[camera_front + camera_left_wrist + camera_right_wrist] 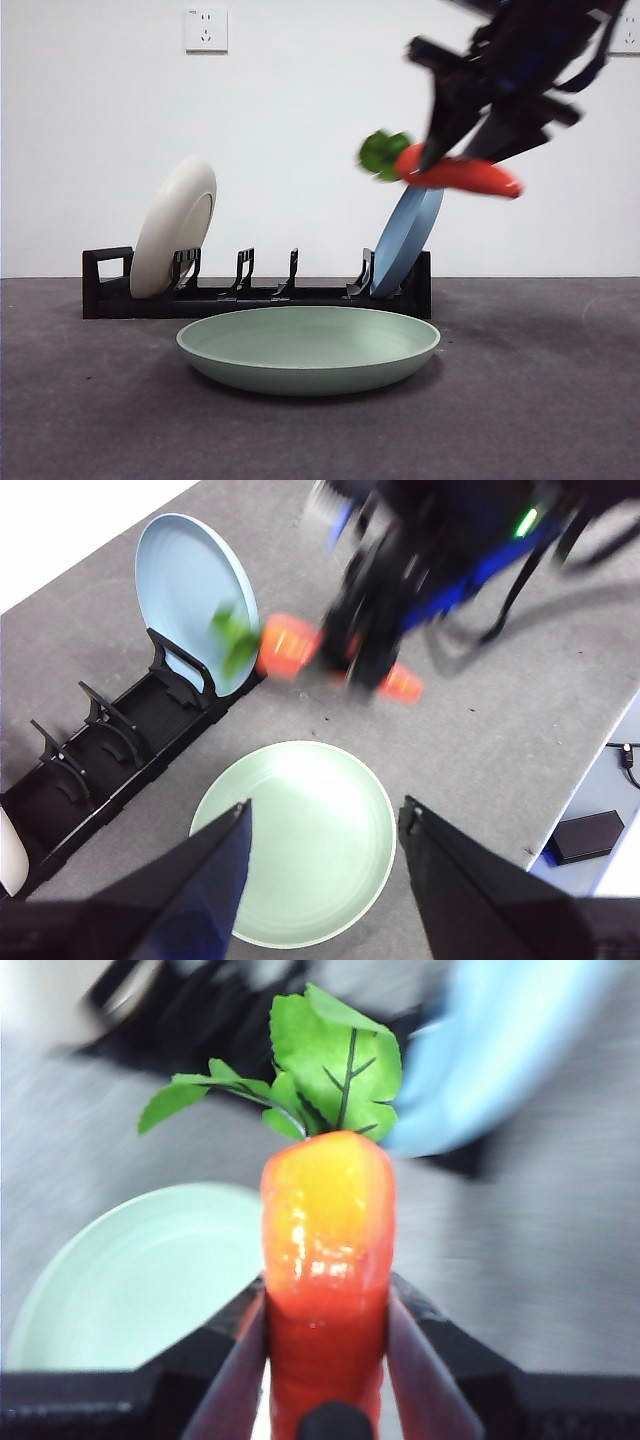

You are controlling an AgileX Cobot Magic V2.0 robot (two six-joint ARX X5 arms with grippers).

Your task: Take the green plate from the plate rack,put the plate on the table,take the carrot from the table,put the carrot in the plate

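In your front view, the right gripper point(455, 160) at upper right clamps the orange-red toy carrot point(470, 176) in mid-air, above the pale sage-green round plate point(308, 348) lying flat on the dark grey table point(90, 400) before the long black plate rack point(255, 292). Your left wrist view shows the left gripper point(325, 835) spread open over that plate. Your right wrist view shows the carrot centred, pinched between both jaws.

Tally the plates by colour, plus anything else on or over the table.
Green plate, flat on the table: 1
Cream-white plate, standing in the plate rack: 1
Blue plate, leaning at the rack's other end: 1
Plate rack: 1
Carrot, held in the air by the right gripper: 1
Total: 5 things, 3 of them plates.
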